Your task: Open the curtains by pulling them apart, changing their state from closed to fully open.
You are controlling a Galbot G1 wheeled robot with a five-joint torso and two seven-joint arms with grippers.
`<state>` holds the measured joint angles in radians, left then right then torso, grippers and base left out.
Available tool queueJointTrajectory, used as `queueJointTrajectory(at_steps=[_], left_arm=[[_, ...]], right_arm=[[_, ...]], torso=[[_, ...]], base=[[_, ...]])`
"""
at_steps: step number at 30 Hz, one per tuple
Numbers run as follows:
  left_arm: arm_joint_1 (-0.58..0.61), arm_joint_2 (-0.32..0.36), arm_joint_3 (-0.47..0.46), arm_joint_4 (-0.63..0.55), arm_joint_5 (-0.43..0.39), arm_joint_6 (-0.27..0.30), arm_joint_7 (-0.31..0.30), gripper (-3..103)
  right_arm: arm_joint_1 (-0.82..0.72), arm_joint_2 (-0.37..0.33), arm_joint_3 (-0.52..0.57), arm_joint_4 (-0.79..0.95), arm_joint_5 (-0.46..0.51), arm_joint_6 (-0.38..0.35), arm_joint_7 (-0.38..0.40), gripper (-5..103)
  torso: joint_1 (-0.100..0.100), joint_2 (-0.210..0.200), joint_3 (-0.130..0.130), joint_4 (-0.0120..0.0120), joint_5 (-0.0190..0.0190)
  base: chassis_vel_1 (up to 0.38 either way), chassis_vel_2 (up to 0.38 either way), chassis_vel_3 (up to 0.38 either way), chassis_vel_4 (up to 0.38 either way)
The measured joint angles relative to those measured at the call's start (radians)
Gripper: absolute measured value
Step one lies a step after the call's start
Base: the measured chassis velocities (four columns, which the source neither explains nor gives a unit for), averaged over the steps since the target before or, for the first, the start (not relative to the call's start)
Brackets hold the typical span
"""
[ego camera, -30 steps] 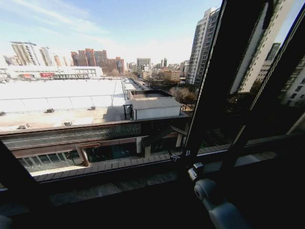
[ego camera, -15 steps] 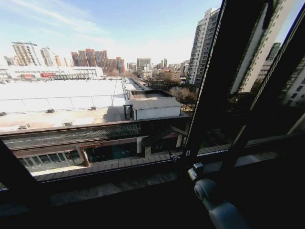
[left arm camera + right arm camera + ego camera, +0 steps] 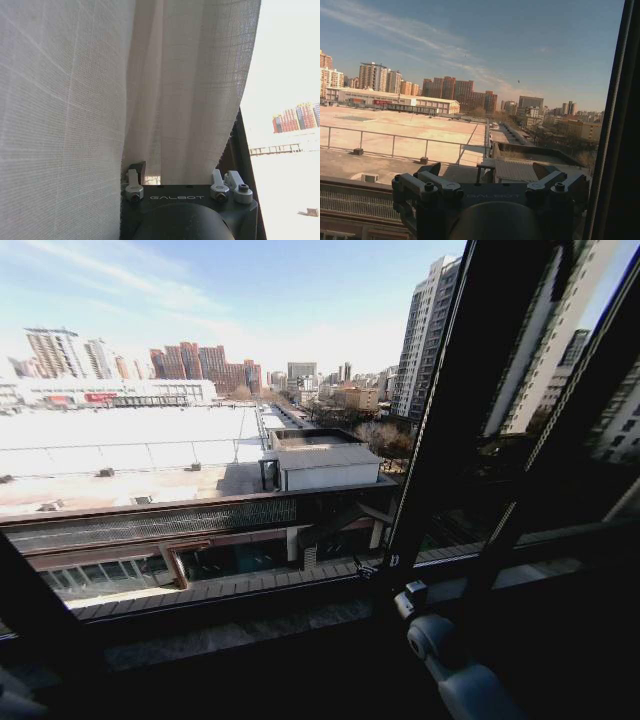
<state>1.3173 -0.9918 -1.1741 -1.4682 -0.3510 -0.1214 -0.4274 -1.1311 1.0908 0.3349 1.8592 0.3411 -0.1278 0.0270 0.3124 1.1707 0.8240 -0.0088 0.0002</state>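
In the left wrist view the curtains [image 3: 75, 100] hang as sheer white pleated fabric close in front of the camera. My left gripper [image 3: 175, 175] stands open right against them, and a fold of the fabric hangs between its fingertips [image 3: 132, 176]. The curtain's edge [image 3: 245, 100] ends beside bare window glass. My right gripper [image 3: 489, 172] is open with nothing between its fingers. It faces the uncovered glass and the city outside. A grey joint of the right arm [image 3: 450, 660] shows low in the head view.
A dark window post [image 3: 450, 440] slants up on the right of the head view, with a second bar [image 3: 570, 410] beside it. The dark sill [image 3: 230, 635] runs along the bottom. Rooftops and towers lie beyond the glass.
A grey part of the left arm has come into the bottom left corner of the head view. Nothing else has visibly moved.
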Motion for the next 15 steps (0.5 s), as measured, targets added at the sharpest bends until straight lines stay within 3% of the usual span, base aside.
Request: queueJointTrajectory(at_steps=[1,4,8,11,15], left_arm=[[0.0,0.0,0.0,0.0,0.0,0.0,0.0,53],[0.018,-0.048,0.053,-0.104,0.039,-0.005,0.002,69],[0.031,-0.076,0.1,-0.166,0.065,-0.007,0.005,80],[0.054,-0.135,0.177,-0.269,0.124,-0.004,-0.005,95],[0.061,-0.187,0.223,-0.318,0.187,0.009,-0.039,100]], right_arm=[[0.0,0.0,0.0,0.0,0.0,0.0,0.0,100],[0.0,0.0,0.0,0.0,0.0,0.0,0.0,100],[0.0,0.0,0.0,0.0,0.0,0.0,0.0,100],[0.0,0.0,0.0,0.0,0.0,0.0,0.0,100],[0.0,0.0,0.0,0.0,0.0,0.0,0.0,100]], torso=[[0.0,0.0,0.0,0.0,0.0],[0.0,0.0,0.0,0.0,0.0002],[0.0,0.0,0.0,-0.0002,0.0],[0.0,0.0,0.0,-0.0001,0.0003],[0.0,0.0,0.0,0.0,0.0003]], base=[[0.0,0.0,0.0,0.0],[0.0,0.0,0.0,0.0],[0.0,0.0,0.0,0.0],[0.0,0.0,0.0,0.0],[0.0,0.0,0.0,0.0]])
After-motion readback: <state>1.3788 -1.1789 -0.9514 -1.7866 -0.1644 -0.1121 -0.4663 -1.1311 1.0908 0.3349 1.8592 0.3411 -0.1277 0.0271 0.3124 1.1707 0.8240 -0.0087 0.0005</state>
